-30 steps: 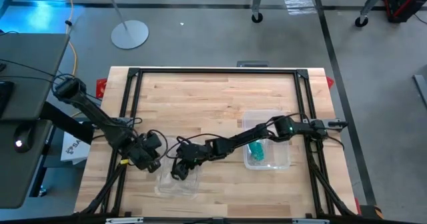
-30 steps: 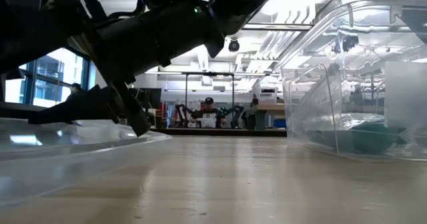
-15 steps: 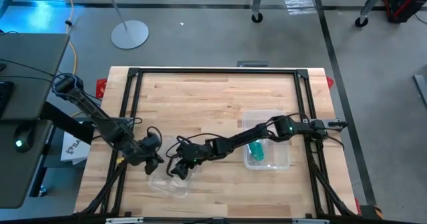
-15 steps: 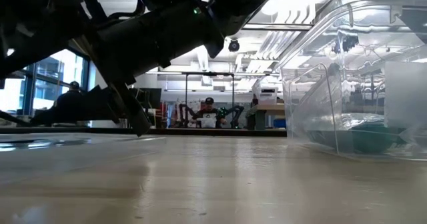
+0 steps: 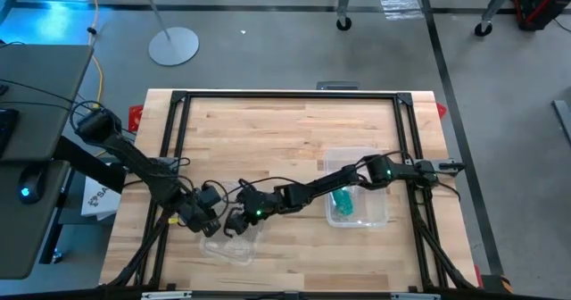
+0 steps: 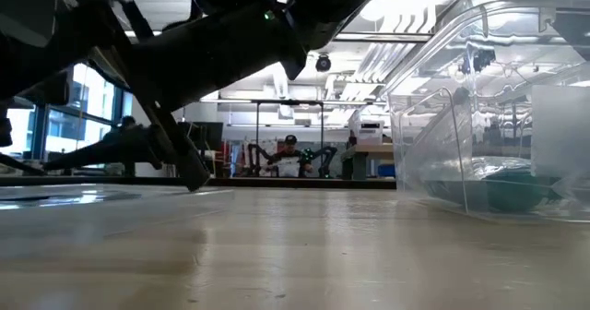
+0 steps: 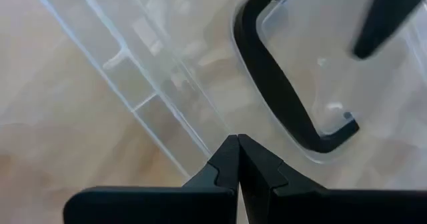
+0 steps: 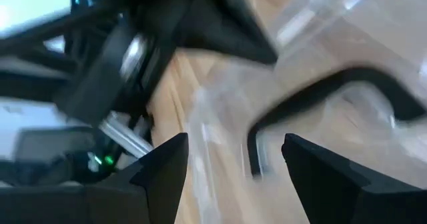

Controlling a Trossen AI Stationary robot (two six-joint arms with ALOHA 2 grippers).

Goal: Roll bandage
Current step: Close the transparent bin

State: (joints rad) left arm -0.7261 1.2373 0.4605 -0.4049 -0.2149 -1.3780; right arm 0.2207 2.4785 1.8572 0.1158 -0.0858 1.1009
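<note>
Clear plastic lid [image 5: 227, 239] with a black handle [image 7: 287, 97] lies flat on the bench [image 5: 285, 130] near its front-left part, and both arms work at it. Left end effector [image 5: 207, 212] sits at the lid's edge, fingers pressed together; the wrist view shows the tips closed with the lid's rim just beyond them, so no grip on it is confirmed. Right end effector [image 5: 239, 221] hovers just beside, over the lid, fingers [image 8: 160, 177] spread apart around nothing, the handle lying ahead of them. Further right, the open clear box [image 5: 357, 188] holds the bandage [image 5: 343, 202], green and bunched on its floor. Judgement: step in hand is lid handling, not rolling; the strip is untouched. Next move calls for setting the lid clear, then reaching into the box. Obstacles: the right arm stretches across the box opening, and the box's walls hem the bandage in.
</note>
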